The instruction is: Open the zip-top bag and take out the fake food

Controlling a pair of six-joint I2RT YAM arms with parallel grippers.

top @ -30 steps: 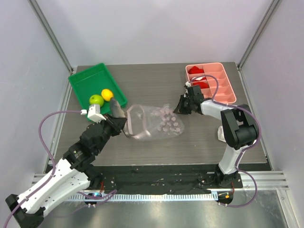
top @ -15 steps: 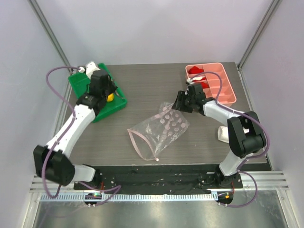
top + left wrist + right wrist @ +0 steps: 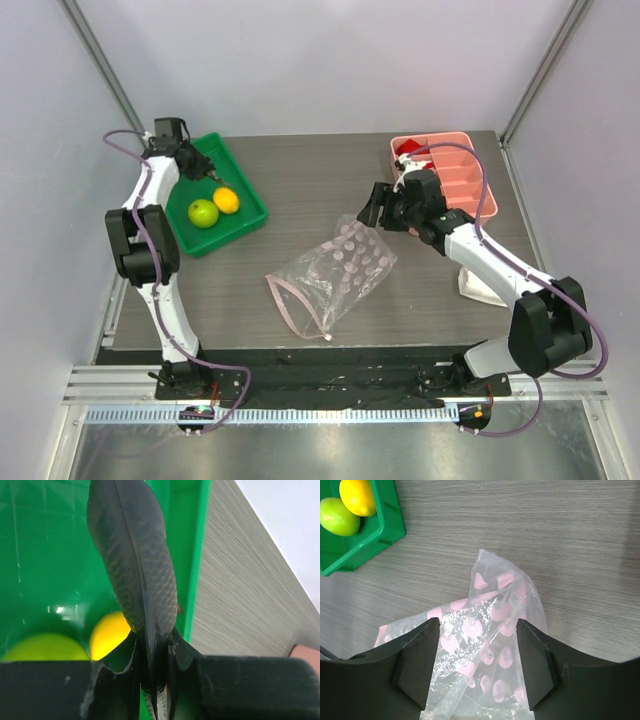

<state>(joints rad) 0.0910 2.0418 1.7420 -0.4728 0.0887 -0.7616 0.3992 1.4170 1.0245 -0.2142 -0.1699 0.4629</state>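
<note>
Pink-dotted clear bag (image 3: 338,272), green tray (image 3: 233,173)

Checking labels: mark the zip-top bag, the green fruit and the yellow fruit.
zip-top bag (image 3: 340,268), top external view, dotted middle
green fruit (image 3: 203,212), top external view, centre
yellow fruit (image 3: 227,200), top external view, centre

Table (image 3: 300,175) holds all. Open tray (image 3: 245,212) at far left corner. Fake food (image 3: 204,212) in it: two fruits side by side, touching, left one a bit nearer. Zip-top bag (image 3: 340,270) flat in middle of table, mouth at near left end, well apart from open tray. Divided tray (image 3: 478,190) at far right. Toy pieces (image 3: 408,150) in its far compartments. Left gripper (image 3: 207,172) above far end of open tray. Right gripper (image 3: 368,212) above bag's far right corner.
</note>
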